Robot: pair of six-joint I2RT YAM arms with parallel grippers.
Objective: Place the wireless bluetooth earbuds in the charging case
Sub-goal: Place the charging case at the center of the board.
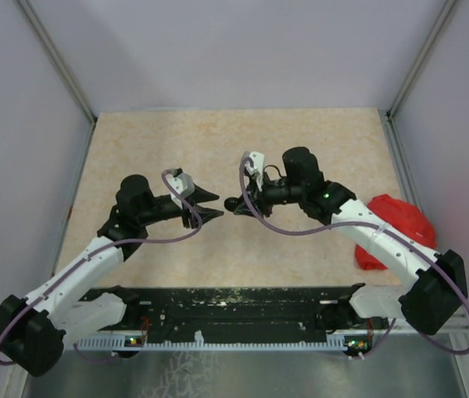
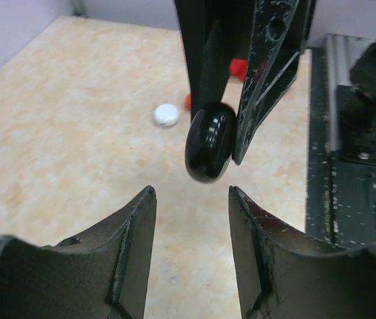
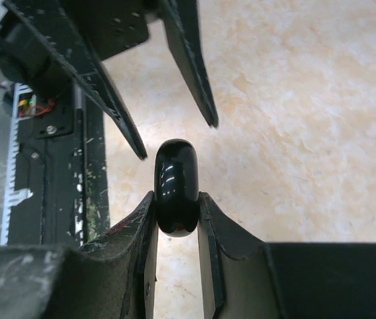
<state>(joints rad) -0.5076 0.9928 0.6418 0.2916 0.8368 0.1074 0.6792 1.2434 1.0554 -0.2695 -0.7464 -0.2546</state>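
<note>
**Charging case [image 3: 177, 186] gripped in mid-air**

The left fingers [image 2: 140, 226] stand apart, facing the glossy black charging case. The right fingers [image 3: 209, 232] are clamped on it, above the tabletop [image 1: 218, 141]. A red cloth lump [image 1: 400, 214] lies far right.

At 6 o'clock the left hand [image 2: 191, 193] has its two fingers spread apart with only bare desk [image 2: 62, 133] between them. From 12 o'clock the right hand [image 2: 220, 133] reaches down, pinching a glossy black charging case [image 2: 209, 146] on edge, just above the left fingertips. A white round case [image 2: 166, 115] lies on the desk toward 10 o'clock of the black one, and a red bit [image 2: 240, 66] shows behind the right hand.
</note>
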